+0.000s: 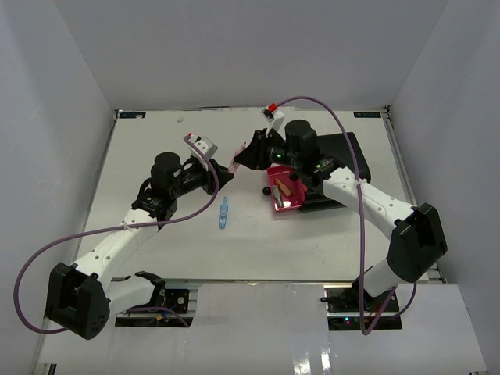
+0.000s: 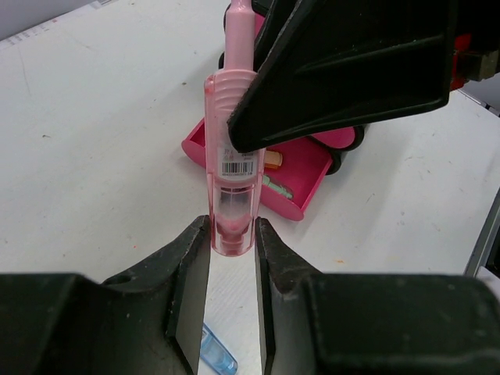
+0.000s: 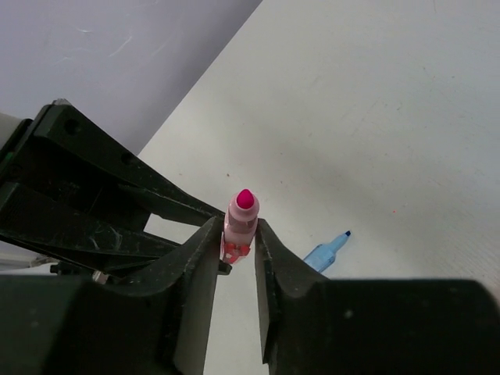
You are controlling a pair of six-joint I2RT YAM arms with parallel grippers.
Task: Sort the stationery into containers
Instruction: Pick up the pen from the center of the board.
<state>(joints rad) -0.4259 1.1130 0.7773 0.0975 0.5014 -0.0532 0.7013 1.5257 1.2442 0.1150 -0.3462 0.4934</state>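
A translucent pink marker with a magenta tip hangs above the table between both grippers. My left gripper is shut on its butt end. My right gripper is shut on its tip end, and its black finger crosses the left wrist view. In the top view the marker spans the left gripper and the right gripper. A light-blue marker lies on the table below them. The pink drawer is pulled out of the black cabinet and holds a few items.
The drawer's black knob points toward the table's middle. The light-blue marker also shows in the left wrist view and in the right wrist view. White walls enclose the table on three sides.
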